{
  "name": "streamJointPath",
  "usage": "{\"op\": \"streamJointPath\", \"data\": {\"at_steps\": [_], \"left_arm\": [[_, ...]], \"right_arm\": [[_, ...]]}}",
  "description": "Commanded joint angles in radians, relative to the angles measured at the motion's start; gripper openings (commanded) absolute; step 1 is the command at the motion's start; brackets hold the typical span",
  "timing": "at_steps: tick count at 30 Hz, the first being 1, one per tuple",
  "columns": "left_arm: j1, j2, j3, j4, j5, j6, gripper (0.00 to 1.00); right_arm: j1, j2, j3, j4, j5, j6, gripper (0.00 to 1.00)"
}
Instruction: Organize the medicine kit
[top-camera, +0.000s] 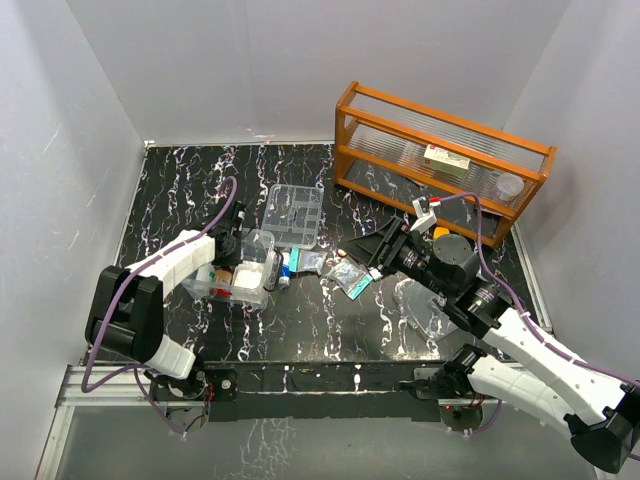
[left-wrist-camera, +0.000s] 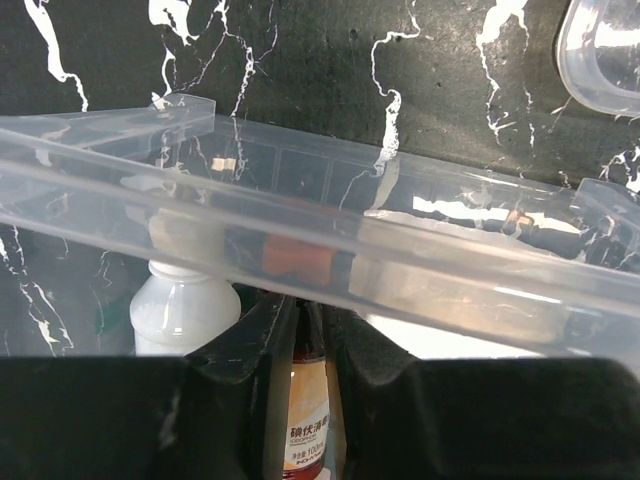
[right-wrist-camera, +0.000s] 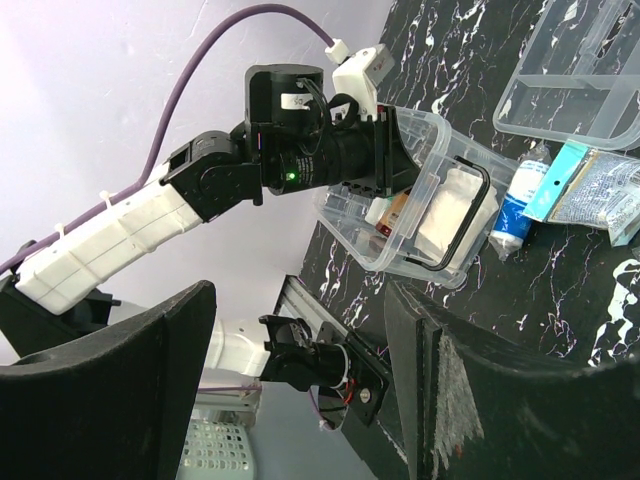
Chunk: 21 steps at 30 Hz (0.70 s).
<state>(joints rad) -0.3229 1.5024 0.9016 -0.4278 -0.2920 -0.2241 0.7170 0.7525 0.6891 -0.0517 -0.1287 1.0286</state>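
The clear kit box (top-camera: 222, 289) sits left of centre, but right of centre in the right wrist view (right-wrist-camera: 350, 225). A dark handle (right-wrist-camera: 470, 230) runs along its end. It holds a white pad (right-wrist-camera: 445, 210) and a white bottle (left-wrist-camera: 185, 305). My left gripper (top-camera: 236, 252) reaches inside its rim. In the left wrist view its fingers (left-wrist-camera: 240, 340) are close together on a brown red-capped bottle (left-wrist-camera: 305, 400). The clear divided tray (top-camera: 292, 213) lies behind the box. The clear lid (top-camera: 425, 305) lies under my right arm. My right gripper (right-wrist-camera: 300, 300) is wide open and empty, above the table right of the box (top-camera: 362, 255).
A blue-and-white tube (top-camera: 290, 265) and several packets (top-camera: 350, 278) lie between the box and my right gripper. The orange wooden rack (top-camera: 440, 160) stands at the back right with a small carton (top-camera: 445, 158) and a white jar (top-camera: 510, 185). White walls enclose the table.
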Motion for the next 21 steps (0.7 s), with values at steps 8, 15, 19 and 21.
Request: {"op": "streamJointPath", "data": {"at_steps": [8,15,19,21], "left_arm": [[-0.001,-0.114,0.018,-0.143,-0.004,0.022,0.24],[-0.001,-0.210,0.094,-0.207,0.081,-0.007,0.36],[-0.001,-0.283,0.159,-0.253,0.127,-0.034,0.37],[-0.001,-0.341,0.190,-0.266,0.162,-0.054,0.39]], "right_arm": [[-0.005,-0.009,-0.011,0.044,0.028,0.007,0.66],[-0.006,0.023,-0.003,-0.044,0.097,-0.068,0.65],[-0.005,0.092,0.020,-0.166,0.174,-0.237,0.65],[-0.006,0.148,0.048,-0.237,0.205,-0.328,0.64]]}}
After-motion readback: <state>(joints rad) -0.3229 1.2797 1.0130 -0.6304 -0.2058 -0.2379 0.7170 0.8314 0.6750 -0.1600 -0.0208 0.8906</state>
